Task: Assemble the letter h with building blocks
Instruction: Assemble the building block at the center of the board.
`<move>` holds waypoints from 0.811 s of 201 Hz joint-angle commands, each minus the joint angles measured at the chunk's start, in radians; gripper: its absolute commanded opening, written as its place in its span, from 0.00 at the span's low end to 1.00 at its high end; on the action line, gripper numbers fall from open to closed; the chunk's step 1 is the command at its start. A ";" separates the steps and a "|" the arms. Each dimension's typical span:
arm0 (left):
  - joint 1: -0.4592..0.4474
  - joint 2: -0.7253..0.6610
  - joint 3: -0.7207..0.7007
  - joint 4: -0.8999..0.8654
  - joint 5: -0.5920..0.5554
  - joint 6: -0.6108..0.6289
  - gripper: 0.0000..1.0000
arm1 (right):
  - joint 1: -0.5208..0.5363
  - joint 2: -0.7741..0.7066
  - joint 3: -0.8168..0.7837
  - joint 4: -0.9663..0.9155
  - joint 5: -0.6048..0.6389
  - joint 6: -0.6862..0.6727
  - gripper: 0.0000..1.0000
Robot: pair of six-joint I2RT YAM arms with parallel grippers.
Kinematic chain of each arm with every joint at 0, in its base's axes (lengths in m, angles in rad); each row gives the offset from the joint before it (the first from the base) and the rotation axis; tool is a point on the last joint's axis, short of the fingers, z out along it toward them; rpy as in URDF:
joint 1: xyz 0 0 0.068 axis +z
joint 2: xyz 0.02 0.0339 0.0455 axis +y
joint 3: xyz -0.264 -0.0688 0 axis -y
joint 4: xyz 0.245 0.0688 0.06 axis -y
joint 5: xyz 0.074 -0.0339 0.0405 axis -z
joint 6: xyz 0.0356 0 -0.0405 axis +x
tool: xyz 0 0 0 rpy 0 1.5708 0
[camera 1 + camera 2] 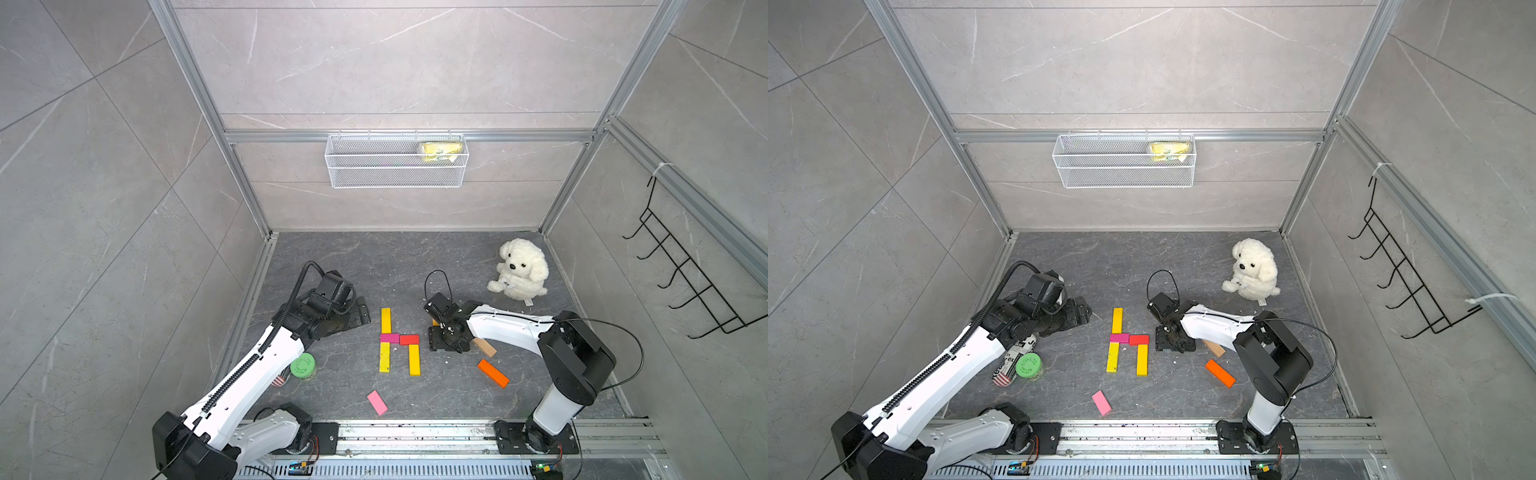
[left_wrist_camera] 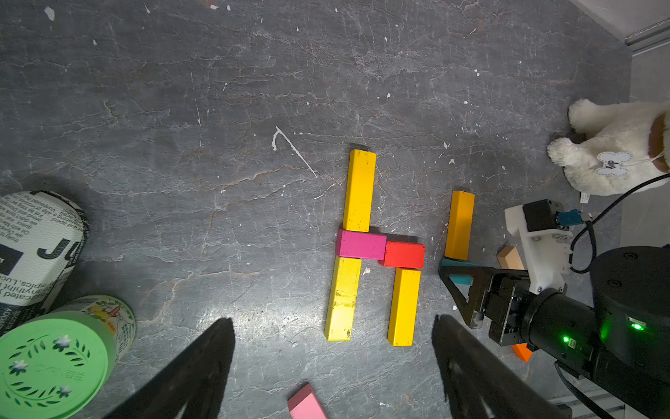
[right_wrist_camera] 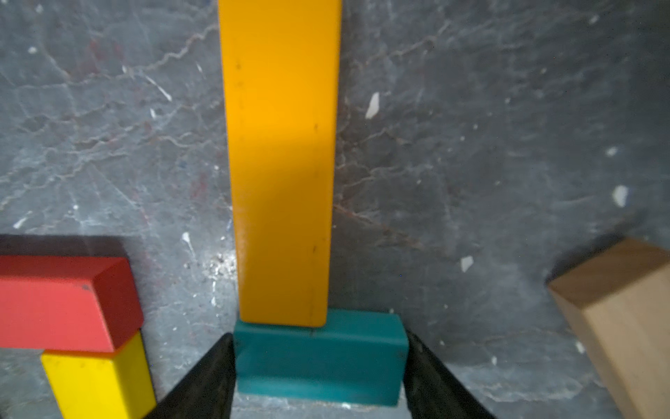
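On the dark floor, building blocks form an h: two yellow bars (image 1: 386,320) (image 1: 385,357) in a line, a magenta block (image 1: 389,338) and a red block (image 1: 409,339) across, and a yellow leg (image 1: 414,360). My right gripper (image 3: 319,333) points down just right of it, fingers against both ends of a teal block (image 3: 319,355) lying on the floor. An amber bar (image 3: 279,163) butts against that block. Tan (image 1: 486,347), orange (image 1: 493,372) and pink (image 1: 377,402) blocks lie loose. My left gripper (image 2: 332,320) hangs open and empty, left of the h.
A green-lidded can (image 1: 302,365) and a newspaper-print cup (image 1: 1013,359) stand under the left arm. A white plush dog (image 1: 519,270) sits at the back right. A wire basket (image 1: 395,162) hangs on the back wall and a black hook rack (image 1: 685,282) on the right wall.
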 commanded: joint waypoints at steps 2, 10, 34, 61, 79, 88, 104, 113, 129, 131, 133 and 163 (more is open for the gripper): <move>0.006 -0.003 0.001 0.009 0.002 0.023 0.90 | -0.006 -0.001 -0.021 0.000 0.016 0.020 0.72; 0.005 -0.002 0.002 0.009 0.003 0.023 0.90 | -0.006 0.002 -0.019 0.000 0.016 0.018 0.72; 0.007 0.000 0.005 0.007 0.005 0.024 0.90 | -0.006 0.009 -0.015 -0.009 0.021 0.015 0.63; 0.005 -0.002 0.000 0.010 0.004 0.021 0.90 | -0.006 0.011 -0.015 -0.015 0.034 0.013 0.58; 0.007 -0.003 -0.003 0.010 0.004 0.021 0.89 | -0.006 0.013 -0.014 -0.018 0.042 0.012 0.58; 0.007 -0.004 -0.005 0.010 0.004 0.021 0.90 | -0.006 0.014 -0.012 -0.017 0.040 0.010 0.58; 0.007 -0.005 -0.006 0.010 0.005 0.022 0.90 | -0.006 0.024 -0.007 -0.015 0.036 0.004 0.60; 0.007 -0.005 -0.005 0.010 0.005 0.021 0.89 | -0.006 0.028 -0.002 -0.019 0.035 0.001 0.63; 0.007 -0.007 -0.006 0.009 0.004 0.022 0.90 | -0.006 0.025 0.005 -0.022 0.034 -0.003 0.71; 0.007 -0.008 -0.006 0.009 0.005 0.021 0.90 | -0.006 0.022 0.005 -0.022 0.036 -0.003 0.72; 0.006 -0.008 -0.006 0.009 0.005 0.019 0.90 | -0.006 0.021 0.005 -0.022 0.036 -0.003 0.73; 0.007 -0.018 -0.005 0.001 0.002 0.017 0.90 | -0.006 -0.017 0.011 -0.042 0.039 -0.011 0.79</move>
